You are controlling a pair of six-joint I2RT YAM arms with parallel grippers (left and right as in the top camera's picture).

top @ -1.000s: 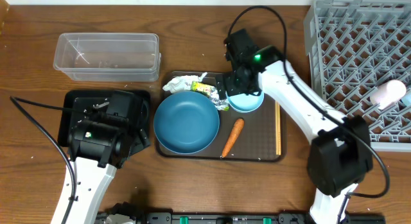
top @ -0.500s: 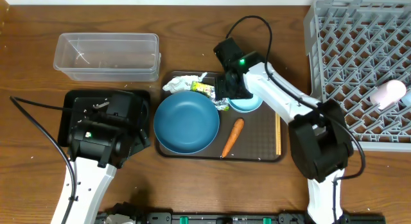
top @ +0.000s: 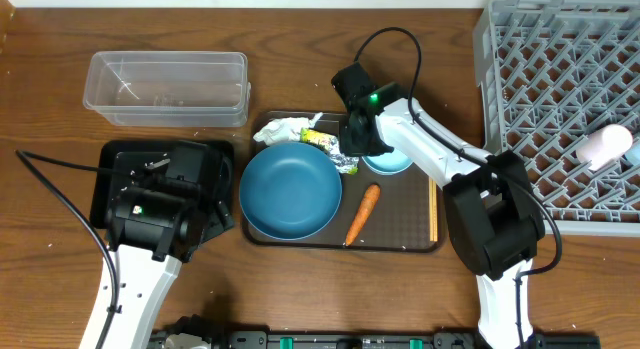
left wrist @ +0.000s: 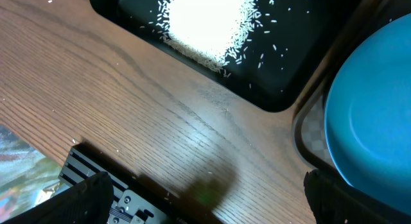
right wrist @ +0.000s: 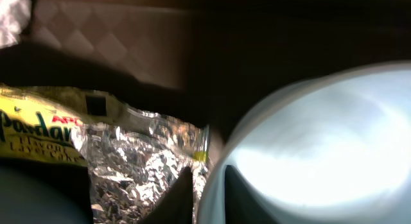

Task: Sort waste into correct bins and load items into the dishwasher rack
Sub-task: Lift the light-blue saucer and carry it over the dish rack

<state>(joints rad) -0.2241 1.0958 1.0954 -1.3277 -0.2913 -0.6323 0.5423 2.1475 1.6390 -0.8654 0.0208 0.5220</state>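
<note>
My right gripper (top: 358, 149) is shut on the left rim of the small light-blue bowl (top: 388, 161) on the brown serving tray (top: 400, 234). In the right wrist view one finger (right wrist: 183, 198) is outside the bowl (right wrist: 308, 147) and one inside, with the foil wrapper (right wrist: 141, 160) just to the left. The large dark-blue bowl (top: 290, 189), carrot (top: 362, 214), crumpled paper (top: 283, 129), wrapper (top: 322, 141) and chopsticks (top: 433, 199) lie on that tray. My left gripper (left wrist: 212, 201) hangs open over bare table, near the rice (left wrist: 205, 22) in the black tray (left wrist: 128, 12).
The clear tub (top: 168, 86) stands at the back left. At the right the grey dishwasher rack (top: 560, 99) holds the white-pinkish cup (top: 605, 146). My left arm (top: 160, 204) covers most of the black tray (top: 100, 189). The dark-blue bowl's rim (left wrist: 372, 115) is close to my left gripper.
My right gripper shifted a little left over the small light-blue bowl and closed from wide open onto its rim. The left arm has not moved.
</note>
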